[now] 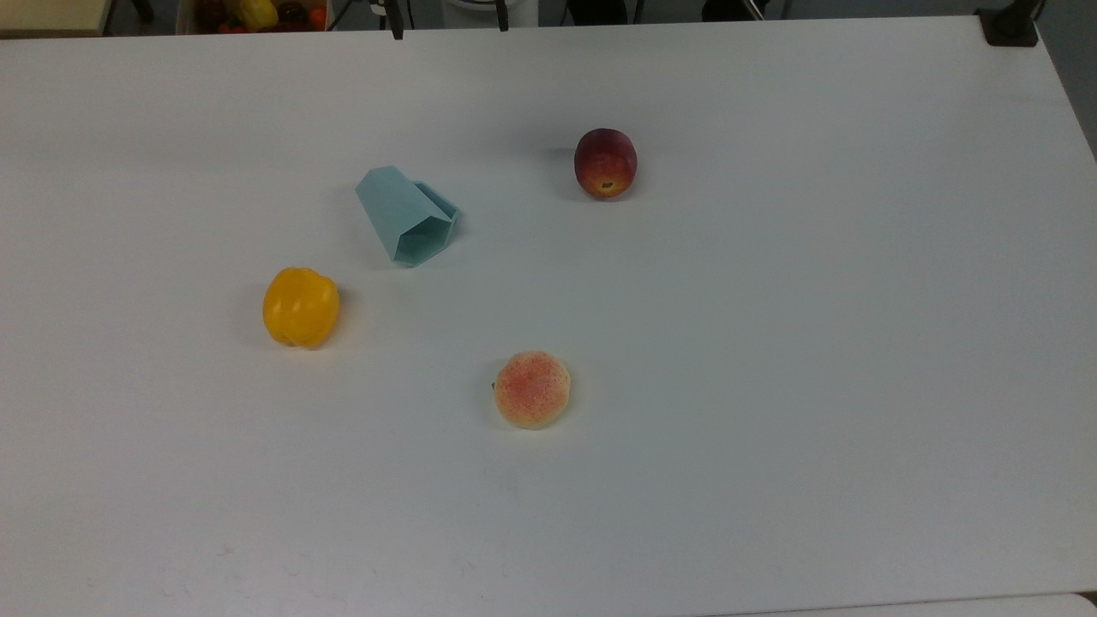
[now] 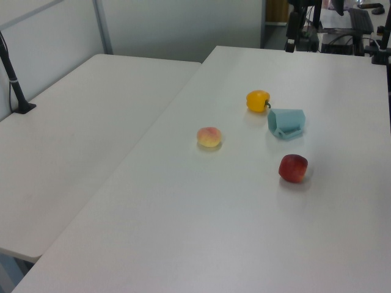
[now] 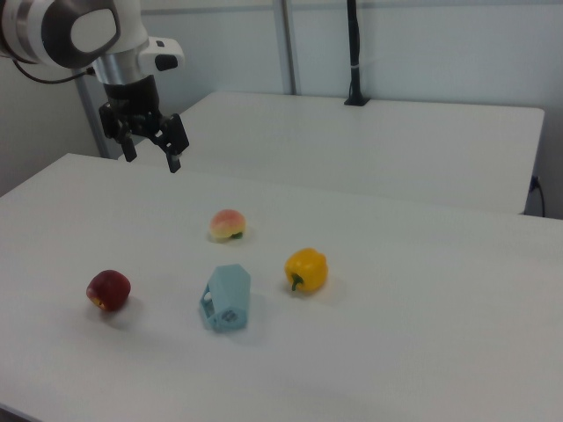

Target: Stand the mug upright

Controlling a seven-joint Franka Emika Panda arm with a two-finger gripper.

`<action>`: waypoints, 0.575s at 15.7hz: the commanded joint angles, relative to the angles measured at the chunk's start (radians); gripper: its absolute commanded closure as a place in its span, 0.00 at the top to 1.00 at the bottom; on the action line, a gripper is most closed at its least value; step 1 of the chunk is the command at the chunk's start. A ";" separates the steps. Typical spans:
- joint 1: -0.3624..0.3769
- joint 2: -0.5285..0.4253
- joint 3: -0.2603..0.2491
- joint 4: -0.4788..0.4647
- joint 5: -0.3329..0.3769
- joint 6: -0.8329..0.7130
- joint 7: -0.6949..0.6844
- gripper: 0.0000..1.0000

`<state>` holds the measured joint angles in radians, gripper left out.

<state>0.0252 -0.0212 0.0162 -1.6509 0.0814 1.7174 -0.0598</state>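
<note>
Well, from the top view the mug [image 1: 406, 214] lies on its side on the white desk [image 1: 771, 343], its wide hexagonal mouth turned toward about five o'clock and its narrower base toward eleven. A yellow pepper [image 1: 300, 307] sits near it at about seven o'clock, a peach [image 1: 532, 389] farther off at five, and a red apple [image 1: 605, 163] off at two — all apart from the mug, none touching it.

In the left view the mug [image 2: 286, 122] lies between the pepper [image 2: 258, 101] and the apple [image 2: 293, 168], with its small angular handle on the lower side.

In the right view the end effector [image 3: 151, 152] hangs in the air well above the desk, off at about ten o'clock from the mug [image 3: 226, 298]. Its fingers [image 3: 173, 162] stand spread apart with nothing between them. The mug's base faces this camera, with the handle showing on the right view's left.

My judgement: the task is barely begun, and the approach is the step in hand. To do it well, the arm should come down over the mug's mouth end, pinch one wall of the rim, and pivot the mug about its base edge — slowly, since the tapered, faceted body may roll or slide toward the pepper.
</note>
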 commanded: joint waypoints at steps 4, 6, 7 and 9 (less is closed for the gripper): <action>0.024 -0.028 -0.022 -0.030 0.018 0.017 -0.020 1.00; 0.022 -0.028 -0.022 -0.030 0.018 0.017 -0.020 1.00; 0.022 -0.028 -0.022 -0.030 0.018 0.017 -0.022 1.00; 0.022 -0.023 -0.022 -0.030 0.012 0.017 -0.029 1.00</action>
<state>0.0315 -0.0223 0.0147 -1.6521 0.0814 1.7175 -0.0600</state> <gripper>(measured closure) 0.000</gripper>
